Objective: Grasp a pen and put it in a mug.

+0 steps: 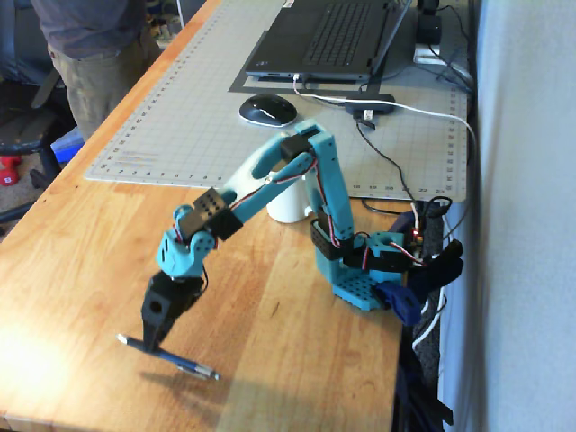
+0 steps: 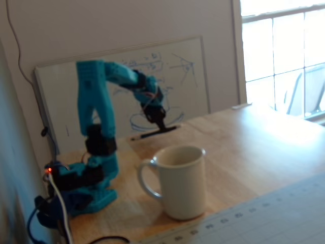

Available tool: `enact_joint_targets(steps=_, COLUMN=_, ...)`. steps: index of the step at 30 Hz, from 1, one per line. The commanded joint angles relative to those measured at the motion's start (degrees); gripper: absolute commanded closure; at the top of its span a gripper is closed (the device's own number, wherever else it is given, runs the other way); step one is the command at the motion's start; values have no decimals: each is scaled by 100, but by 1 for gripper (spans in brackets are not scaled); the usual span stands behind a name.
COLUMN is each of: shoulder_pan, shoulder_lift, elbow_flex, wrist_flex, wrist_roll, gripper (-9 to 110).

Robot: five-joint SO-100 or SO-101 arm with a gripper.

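Observation:
The dark blue pen (image 1: 180, 362) lies low over the wooden table (image 1: 81, 270) near its front left, seen in a fixed view. My gripper (image 1: 149, 345) points down and its black fingers (image 1: 164, 310) are closed on the pen near its left end. I cannot tell whether the pen rests on the wood or hangs just above it. In the other fixed view the gripper (image 2: 161, 127) holds the pen (image 2: 150, 134) level, behind the mug. The white mug (image 2: 180, 180) stands upright and apart from the gripper, next to the arm's base; it is partly hidden behind the arm (image 1: 286, 207).
A grey cutting mat (image 1: 180, 117) holds a black-and-white mouse (image 1: 267, 109) and a laptop (image 1: 324, 36). Cables (image 1: 396, 162) run to the arm's base (image 1: 360, 288) at the table's right edge. A person (image 1: 90, 45) stands at the far left. A whiteboard (image 2: 127, 86) leans on the wall.

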Motion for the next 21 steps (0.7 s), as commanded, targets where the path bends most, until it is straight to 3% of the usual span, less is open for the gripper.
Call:
enact_joint_targets(steps=1, shoulder_pan=237, shoulder_lift=1433, elbow_flex=281, wrist_flex=-141, wrist_roll=-914, gripper=101)
enact_joint_targets(steps=7, shoulder_pan=765, shoulder_lift=2646, elbow_flex=1345, wrist_flex=-958, wrist_roll=-3138, gripper=101)
enact_joint_targets(steps=12, shoulder_pan=1477, shoulder_lift=3894, elbow_flex=2030, wrist_flex=-1617, wrist_roll=-4368, gripper=101)
enact_joint_targets(steps=21, shoulder_pan=2971, shoulder_lift=5704, elbow_flex=2953, wrist_flex=-3032, wrist_roll=-4755, gripper=101)
